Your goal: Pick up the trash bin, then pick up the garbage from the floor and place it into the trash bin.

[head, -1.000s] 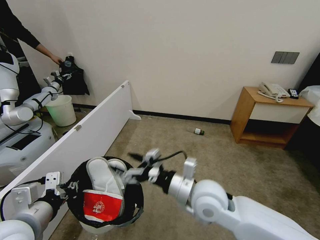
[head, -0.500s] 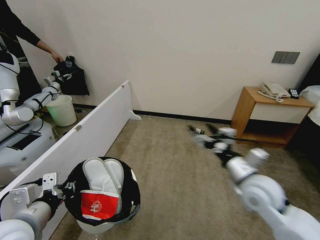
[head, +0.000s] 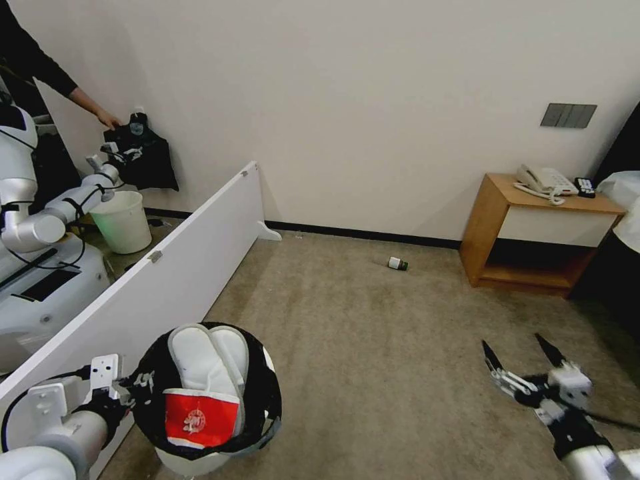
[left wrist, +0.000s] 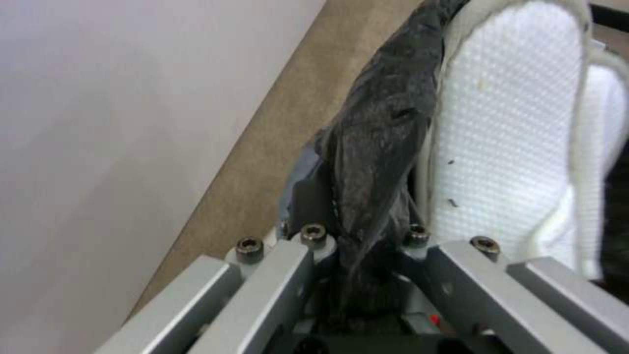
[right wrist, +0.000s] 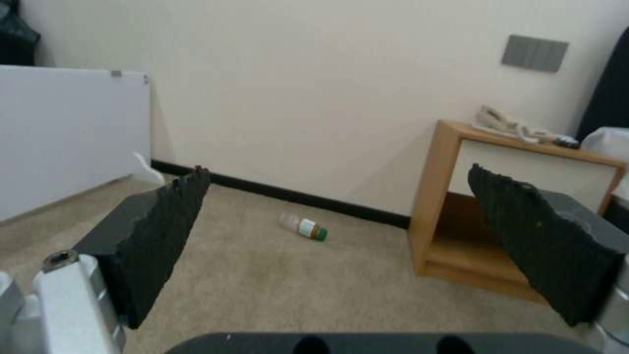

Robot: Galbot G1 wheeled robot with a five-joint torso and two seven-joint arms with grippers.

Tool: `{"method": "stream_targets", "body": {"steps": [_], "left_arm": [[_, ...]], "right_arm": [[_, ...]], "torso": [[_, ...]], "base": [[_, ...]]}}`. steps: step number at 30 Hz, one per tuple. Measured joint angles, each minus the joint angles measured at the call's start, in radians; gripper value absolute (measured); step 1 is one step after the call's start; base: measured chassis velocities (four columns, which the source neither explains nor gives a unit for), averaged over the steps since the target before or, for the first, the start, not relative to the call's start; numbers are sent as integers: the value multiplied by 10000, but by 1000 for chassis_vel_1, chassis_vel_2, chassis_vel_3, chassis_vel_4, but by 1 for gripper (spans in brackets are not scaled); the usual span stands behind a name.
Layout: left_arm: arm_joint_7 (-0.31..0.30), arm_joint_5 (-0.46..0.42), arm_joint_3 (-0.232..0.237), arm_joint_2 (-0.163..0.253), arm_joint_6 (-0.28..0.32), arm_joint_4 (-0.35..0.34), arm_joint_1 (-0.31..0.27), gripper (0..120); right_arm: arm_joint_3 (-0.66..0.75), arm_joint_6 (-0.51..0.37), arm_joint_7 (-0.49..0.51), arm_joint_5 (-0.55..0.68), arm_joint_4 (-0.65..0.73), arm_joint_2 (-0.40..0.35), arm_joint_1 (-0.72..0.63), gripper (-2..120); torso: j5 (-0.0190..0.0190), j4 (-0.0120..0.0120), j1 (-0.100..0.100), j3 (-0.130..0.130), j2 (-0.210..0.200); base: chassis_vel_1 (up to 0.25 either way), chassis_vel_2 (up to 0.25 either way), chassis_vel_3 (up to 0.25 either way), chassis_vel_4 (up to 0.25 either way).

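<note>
Left pincer point(head: 137, 387): lower left of the head view, clenched on the black-bag rim of the trash bin point(head: 263, 407); in the left wrist view the pincer point(left wrist: 367, 255) pinches a fold of the black bag between its grey fingers point(left wrist: 288, 275).
Trash bin: lower left of the head view, held up beside the white partition board point(head: 173, 267); round, white, lined with a black bag folded over the rim.
Inside the bin: two white slippers point(head: 210, 363) standing on end, soles toward the left arm, and a red-and-white packet point(head: 200, 417) in front of them; the left wrist view shows a slipper sole point(left wrist: 504, 142) just beside the gripped bag.
Right pincer point(head: 527, 360): lower right of the head view, released, its two black fingers spread in a V, holding nothing, over the carpet.
Right wrist view: the right pincer point(right wrist: 341, 216) has both ribbed black pads point(right wrist: 164, 231) wide apart, with the small bottle point(right wrist: 304, 227) seen between them, farther off.
Small bottle point(head: 398, 263): green-capped, lying on its side on the floor point(head: 373, 347), centre of the head view, near the wall's dark baseboard and left of the wooden side table point(head: 533, 230).
Side table: right of the head view, with a telephone point(head: 547, 181) on top.
</note>
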Motion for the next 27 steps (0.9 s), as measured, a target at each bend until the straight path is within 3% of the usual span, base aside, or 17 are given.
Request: {"method": "stream_targets", "body": {"steps": [3, 13, 27], "left_arm": [[19, -2, 214, 16, 0, -109, -19, 4], [17, 124, 582, 0, 0, -165, -64, 4], [-21, 201, 548, -78, -60, -168, 45, 4]], "right_arm": [[-110, 342, -224, -475, 66, 513, -292, 100], [-229, 602, -450, -802, 22, 935, -377, 100], [-360, 709, -595, -871, -219, 1048, -259, 100]], "torso": [[1, -1, 0, 0, 0], [2, -1, 1, 1, 0], [3, -2, 1, 1, -2]], "base": [[0, 0, 0, 0], [0, 0, 0, 0], [0, 0, 0, 0]]}}
